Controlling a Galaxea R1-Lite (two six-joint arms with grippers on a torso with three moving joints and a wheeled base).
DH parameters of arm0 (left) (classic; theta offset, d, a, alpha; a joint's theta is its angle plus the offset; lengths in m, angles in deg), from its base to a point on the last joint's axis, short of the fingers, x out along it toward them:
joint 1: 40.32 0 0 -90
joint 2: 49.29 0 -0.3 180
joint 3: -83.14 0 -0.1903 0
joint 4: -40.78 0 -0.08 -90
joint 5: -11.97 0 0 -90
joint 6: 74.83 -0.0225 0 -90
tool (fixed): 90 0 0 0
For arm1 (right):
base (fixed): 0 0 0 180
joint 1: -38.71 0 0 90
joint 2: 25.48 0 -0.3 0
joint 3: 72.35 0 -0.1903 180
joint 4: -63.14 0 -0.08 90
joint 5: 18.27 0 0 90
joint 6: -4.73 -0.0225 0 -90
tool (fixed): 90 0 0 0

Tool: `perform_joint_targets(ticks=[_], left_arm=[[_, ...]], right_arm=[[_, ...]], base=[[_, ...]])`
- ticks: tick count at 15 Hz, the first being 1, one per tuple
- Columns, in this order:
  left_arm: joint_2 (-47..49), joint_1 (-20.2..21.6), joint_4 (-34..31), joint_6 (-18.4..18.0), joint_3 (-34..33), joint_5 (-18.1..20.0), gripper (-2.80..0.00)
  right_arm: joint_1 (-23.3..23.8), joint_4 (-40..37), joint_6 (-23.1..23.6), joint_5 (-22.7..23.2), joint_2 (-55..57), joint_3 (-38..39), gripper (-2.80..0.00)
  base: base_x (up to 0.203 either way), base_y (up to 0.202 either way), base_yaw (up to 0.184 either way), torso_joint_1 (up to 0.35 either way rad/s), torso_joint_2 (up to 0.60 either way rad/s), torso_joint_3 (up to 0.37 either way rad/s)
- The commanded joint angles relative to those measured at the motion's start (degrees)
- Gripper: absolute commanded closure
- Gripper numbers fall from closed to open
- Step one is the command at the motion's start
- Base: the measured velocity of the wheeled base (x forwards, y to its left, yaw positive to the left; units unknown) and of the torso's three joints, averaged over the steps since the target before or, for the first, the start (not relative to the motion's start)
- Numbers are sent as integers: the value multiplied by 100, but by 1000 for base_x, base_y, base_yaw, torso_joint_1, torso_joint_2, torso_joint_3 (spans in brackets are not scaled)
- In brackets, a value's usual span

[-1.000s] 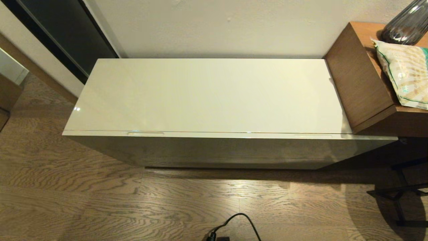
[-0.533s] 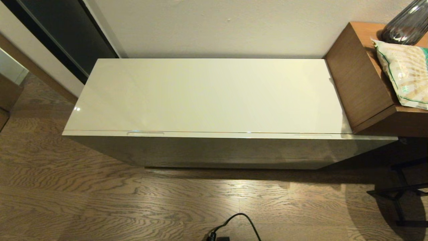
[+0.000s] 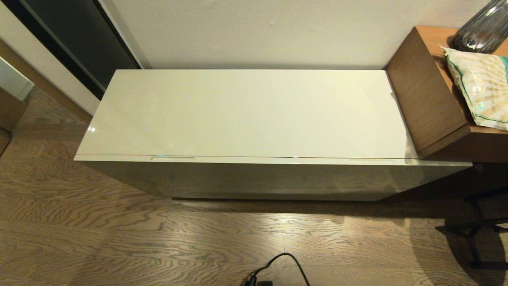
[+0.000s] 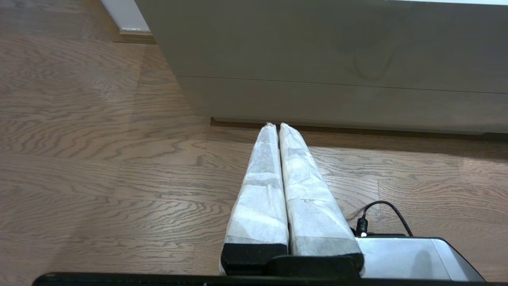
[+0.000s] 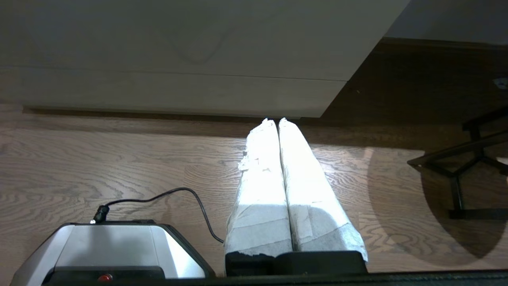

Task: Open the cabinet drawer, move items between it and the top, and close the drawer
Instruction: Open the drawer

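Observation:
The cabinet drawer (image 3: 270,176) is shut, its two long recessed slots (image 3: 172,159) showing along the front edge under the top (image 3: 246,113), which is a bare glossy cream-white surface. No slipper pairs show in any view. Neither arm appears in the head view. My left gripper (image 4: 276,125) hangs low over the wooden floor facing the cabinet front (image 4: 337,47), its white-wrapped fingers (image 4: 262,186) pressed together with nothing between them. My right gripper (image 5: 276,120) is held the same way near the cabinet's right lower corner (image 5: 317,99), also shut and empty.
A brown wooden side table (image 3: 424,99) abuts the cabinet's right end, carrying a snack bag (image 3: 480,87) and a dark vase (image 3: 484,28). Black metal legs (image 3: 472,230) stand on the floor at right. A black cable (image 3: 283,264) and my base (image 5: 111,250) lie in front.

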Motion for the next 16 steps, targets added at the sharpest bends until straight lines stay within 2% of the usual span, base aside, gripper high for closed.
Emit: perform_joint_targets(ticks=[1,16], left_arm=[[5,2,-6,2,0,-4,0],[5,2,0,2,0,-4,0]], right_arm=[[0,26,-19,8,8,2,0],[-9,78,-89,-27,-10,3,0]], base=[[0,0,0,0,0,0],[0,0,0,0,0,0]])
